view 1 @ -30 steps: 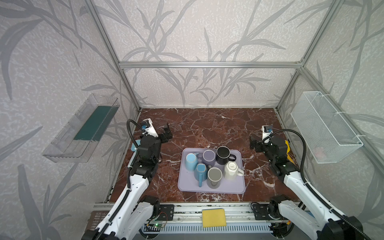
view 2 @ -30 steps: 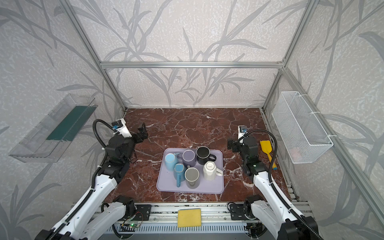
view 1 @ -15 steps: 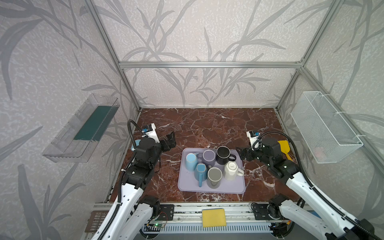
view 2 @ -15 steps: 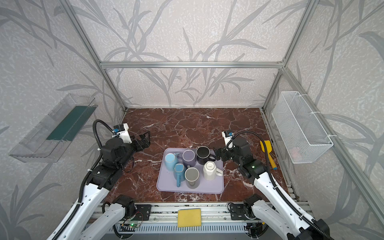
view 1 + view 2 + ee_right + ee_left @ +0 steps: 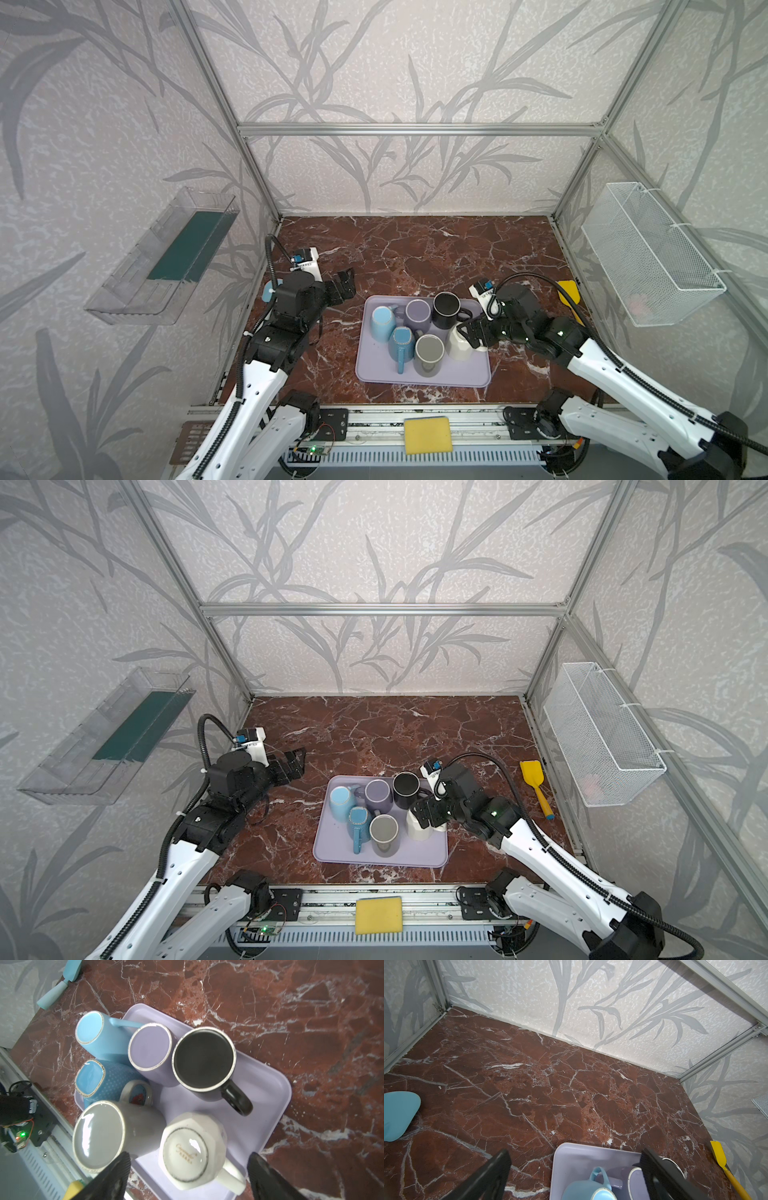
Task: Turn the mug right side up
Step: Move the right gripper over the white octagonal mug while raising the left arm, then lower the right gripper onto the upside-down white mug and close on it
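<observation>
The white mug (image 5: 191,1153) is glossy ceramic with faceted sides and a gold mark inside its round foot ring. It stands upside down in the lower right part of the lavender tray (image 5: 457,376), low in the middle of both top views. Also on the smooth, round-cornered plastic tray are a grey mug (image 5: 98,1132), a lavender mug (image 5: 150,1046), a light blue mug (image 5: 89,1027) and a dotted blue mug (image 5: 91,1076) with a squarish base. All four are base up, as is a matte black mug (image 5: 204,1057). The tray lies on a polished red-brown marble table (image 5: 415,257) veined in white, walled by leaf-patterned paper in an aluminium frame. The right gripper (image 5: 469,332) hovers over the white mug, its ribbed black fingers (image 5: 120,1167) spread wide to either side of it, touching nothing. The left gripper (image 5: 345,284), left of the tray, is likewise spread wide and empty.
</observation>
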{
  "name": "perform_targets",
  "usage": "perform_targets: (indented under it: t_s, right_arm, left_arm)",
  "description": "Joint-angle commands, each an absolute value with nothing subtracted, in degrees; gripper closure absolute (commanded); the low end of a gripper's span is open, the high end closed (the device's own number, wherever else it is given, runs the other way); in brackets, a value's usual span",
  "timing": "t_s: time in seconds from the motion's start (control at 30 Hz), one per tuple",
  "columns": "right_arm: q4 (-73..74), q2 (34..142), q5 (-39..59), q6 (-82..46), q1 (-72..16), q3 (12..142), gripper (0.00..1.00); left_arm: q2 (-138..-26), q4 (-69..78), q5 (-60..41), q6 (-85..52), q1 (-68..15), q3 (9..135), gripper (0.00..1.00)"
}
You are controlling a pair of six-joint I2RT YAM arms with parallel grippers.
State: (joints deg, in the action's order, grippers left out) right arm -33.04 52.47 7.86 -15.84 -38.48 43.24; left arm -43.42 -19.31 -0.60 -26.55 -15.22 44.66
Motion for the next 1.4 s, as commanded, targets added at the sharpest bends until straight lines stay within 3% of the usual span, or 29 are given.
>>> perform_targets:
  t_s: [0.0, 0.13, 0.8, 1.13, 1.37]
  right_arm:
    - [-37.6, 50.0, 11.7, -18.3, -38.9, 41.6, 0.07]
    - [-36.2, 49.8, 15.7, -19.2, -38.8, 39.3, 0.00]
    - [-30.5, 54.8, 10.3, -17.4, -38.0, 35.0, 0.01]
    - [-30.6, 56.6, 15.8, -16.8, -37.8, 35.0, 0.01]
    - [-32.2, 55.0, 18.6, -18.3, -37.9, 34.1, 0.16]
  left_arm:
    - [-43.4, -20.4, -1.0, -25.7, -15.5, 46.4, 0.01]
    - [-43.1, -20.3, -1.0, -25.6, -15.5, 46.3, 0.01]
    - [-42.4, -19.9, -1.1, -25.2, -15.5, 46.0, 0.01]
    - [-42.3, -19.8, -1.7, -25.2, -15.6, 46.0, 0.01]
    - [-41.8, -19.6, -1.7, -25.0, -15.6, 45.8, 0.01]
